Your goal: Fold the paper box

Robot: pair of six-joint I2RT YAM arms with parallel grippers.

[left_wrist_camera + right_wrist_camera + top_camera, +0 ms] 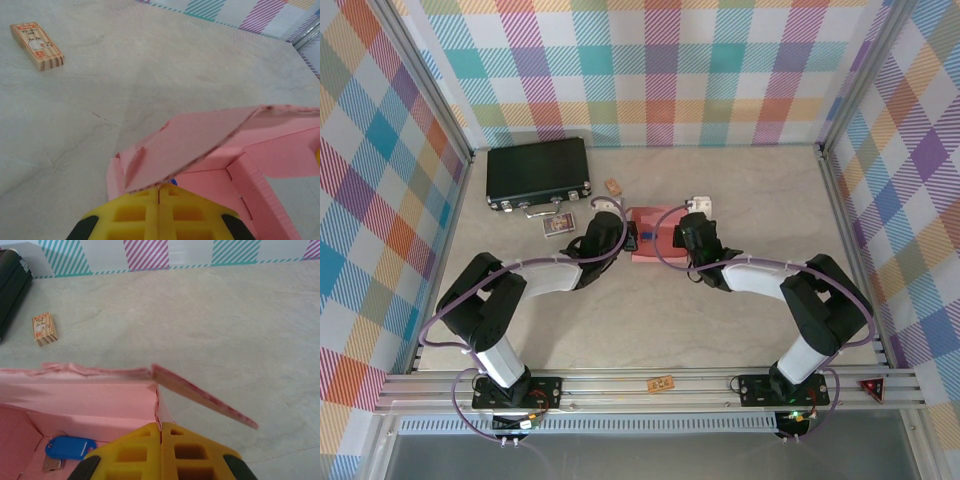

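You are reaching both arms inward, elbows bowing outward. The left gripper (630, 238) and the right gripper (673, 236) are facing each other, each pinching its yellow fingers (135, 215) together on the paper box (651, 219).

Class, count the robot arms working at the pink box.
2. The left arm comes from the left, left gripper at the paper box's left side; the right arm from the right, right gripper at its right side.

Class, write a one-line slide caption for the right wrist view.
Right hand pinches the paper box wall; a blue tag lies inside.
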